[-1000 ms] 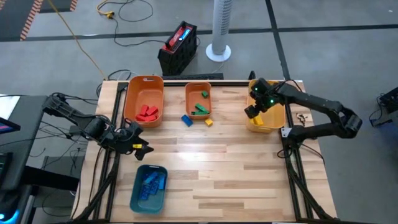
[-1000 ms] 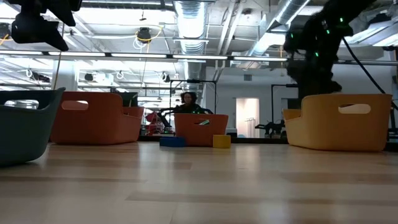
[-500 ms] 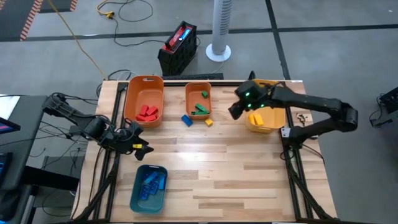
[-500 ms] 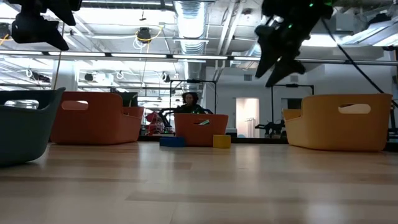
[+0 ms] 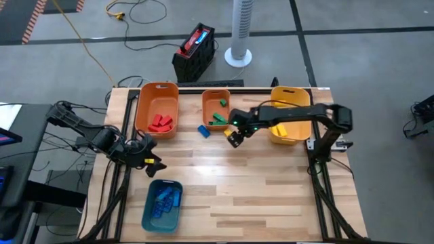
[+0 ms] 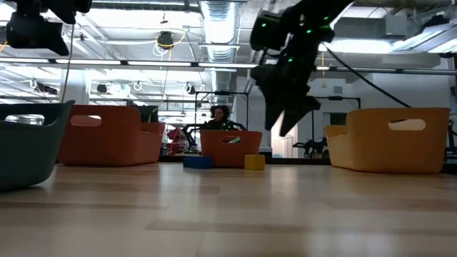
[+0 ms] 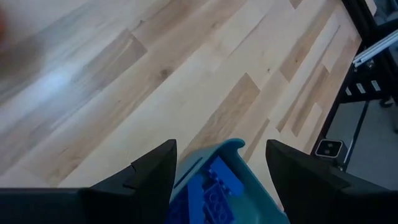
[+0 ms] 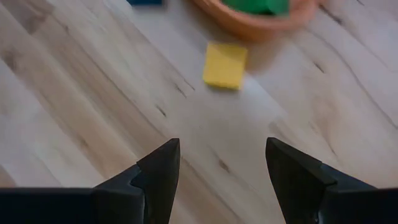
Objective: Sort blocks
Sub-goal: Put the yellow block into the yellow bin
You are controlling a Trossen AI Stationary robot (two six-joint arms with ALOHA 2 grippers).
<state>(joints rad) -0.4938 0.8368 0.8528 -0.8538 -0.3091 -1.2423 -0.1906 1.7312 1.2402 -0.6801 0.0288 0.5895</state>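
High view: the right gripper (image 5: 234,138) is extended over the middle of the light wooden plank table (image 5: 258,190), just beside a small yellow plastic brick (image 5: 228,133) lying loose on the boards in front of the small orange plastic bin (image 5: 215,103). A small blue plastic brick (image 5: 203,130) lies loose beside the same bin, which holds green plastic bricks (image 5: 219,118). The large orange plastic bin (image 5: 156,94) at the left holds red plastic bricks (image 5: 161,122); the teal plastic bin (image 5: 150,213) near the front edge holds blue plastic bricks (image 5: 163,198); the yellow plastic bin (image 5: 293,97) stands at the right rear. The left gripper (image 5: 147,155) waits at the table's left edge, above and near the teal bin. Low view: the right gripper (image 6: 282,118) hangs clear above the table surface, with the loose yellow brick (image 6: 254,162) and loose blue brick (image 6: 198,162) resting on the boards in front of the small orange bin (image 6: 214,146). A person is visible in the room behind. Left wrist view: the left gripper's fingers (image 7: 155,171) stand apart with nothing between them, over the teal bin's rim (image 7: 217,152) and its blue bricks (image 7: 217,190). Right wrist view: the right gripper's fingers (image 8: 163,168) stand apart and empty, with the yellow brick (image 8: 225,65) lying ahead of them on bare wood, apart from both.
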